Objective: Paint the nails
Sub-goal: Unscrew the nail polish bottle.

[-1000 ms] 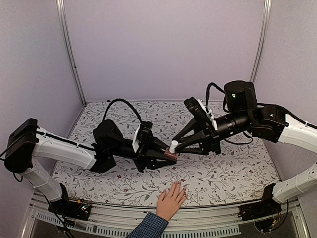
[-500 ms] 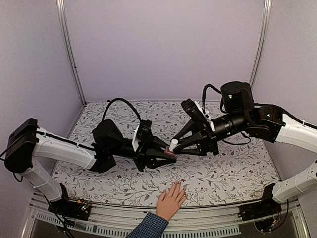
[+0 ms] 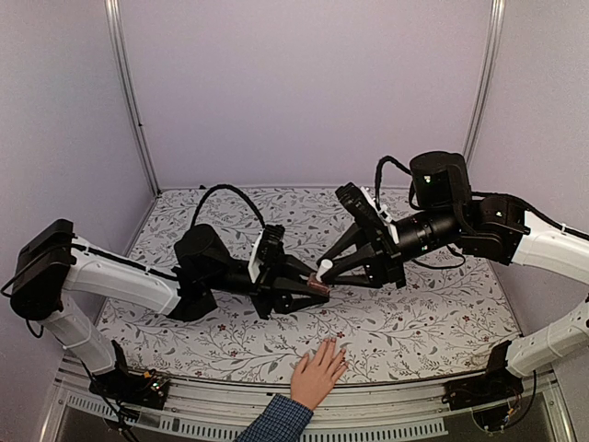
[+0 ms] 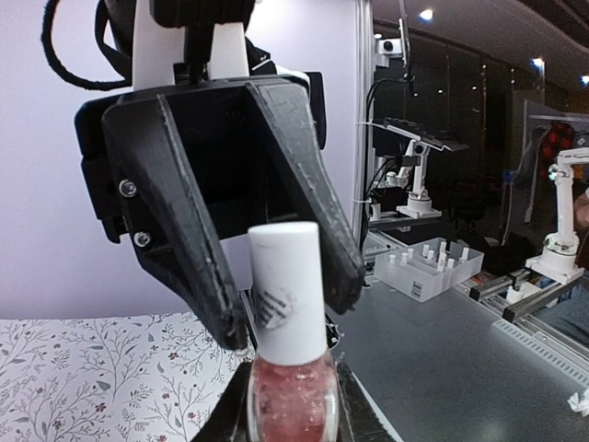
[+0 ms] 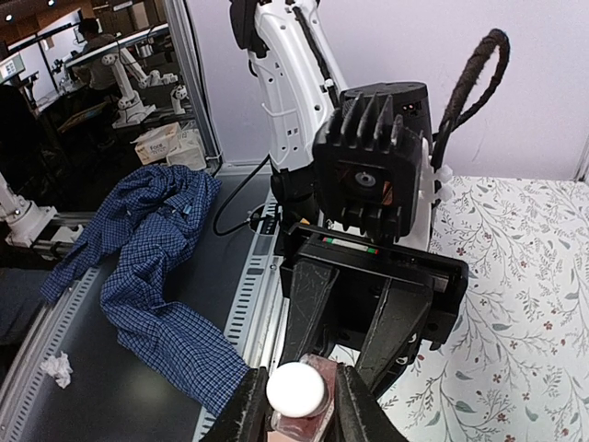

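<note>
We see the left hand (image 4: 290, 416) pinching the glass body of a small pink bottle (image 4: 293, 401) and holding it upright above the counter (image 3: 433, 322). The right hand (image 5: 299, 405) meets it from the opposite side. Its two dark fingers (image 4: 198, 239) stand close on either side of the bottle's white cap (image 4: 287, 295), and we cannot tell whether they press the cap or only flank it. Both arms reach in toward the middle of the counter, which has a flowered covering. The nails (image 3: 331, 345) are well apart from the bottle, at the near edge of the counter. They tip the fingers of a person's hand (image 3: 317, 373) that lies flat and points toward the bottle, and they are too small for us to make out. A blue checked sleeve (image 3: 276, 421) runs back from the wrist.
</note>
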`<action>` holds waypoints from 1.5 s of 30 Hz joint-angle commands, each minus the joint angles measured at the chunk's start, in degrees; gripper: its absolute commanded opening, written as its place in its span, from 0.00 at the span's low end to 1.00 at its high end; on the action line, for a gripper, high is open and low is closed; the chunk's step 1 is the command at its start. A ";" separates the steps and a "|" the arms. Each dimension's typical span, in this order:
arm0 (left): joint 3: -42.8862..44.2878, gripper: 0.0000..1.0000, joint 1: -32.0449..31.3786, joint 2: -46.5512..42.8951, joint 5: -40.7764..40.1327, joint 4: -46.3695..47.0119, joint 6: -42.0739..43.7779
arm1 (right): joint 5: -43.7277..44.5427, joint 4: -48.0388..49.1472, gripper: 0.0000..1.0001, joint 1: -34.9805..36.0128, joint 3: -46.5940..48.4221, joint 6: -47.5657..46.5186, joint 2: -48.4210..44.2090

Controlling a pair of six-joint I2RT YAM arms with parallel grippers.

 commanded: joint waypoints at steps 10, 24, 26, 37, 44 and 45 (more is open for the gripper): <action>-1.17 0.00 1.29 0.55 -0.55 3.37 -1.08 | -0.80 0.50 0.04 0.21 2.44 -0.24 -0.57; -1.43 0.00 1.66 1.61 -0.35 4.48 -1.93 | 0.67 -0.03 0.00 0.21 2.79 -1.02 -1.63; -1.39 0.00 1.75 1.76 -0.35 4.63 -1.96 | 0.70 -0.10 0.00 0.21 2.91 -1.11 -1.61; -1.21 0.00 1.87 2.38 -0.17 5.16 -2.43 | 0.97 0.20 0.00 0.21 2.57 -1.21 -2.13; -1.08 0.00 1.87 2.69 -0.08 5.36 -2.71 | 1.64 0.94 0.00 0.21 2.15 -0.98 -2.56; -1.08 0.00 1.86 2.66 -0.08 5.35 -2.75 | 1.78 0.86 0.00 0.21 2.13 -0.95 -2.44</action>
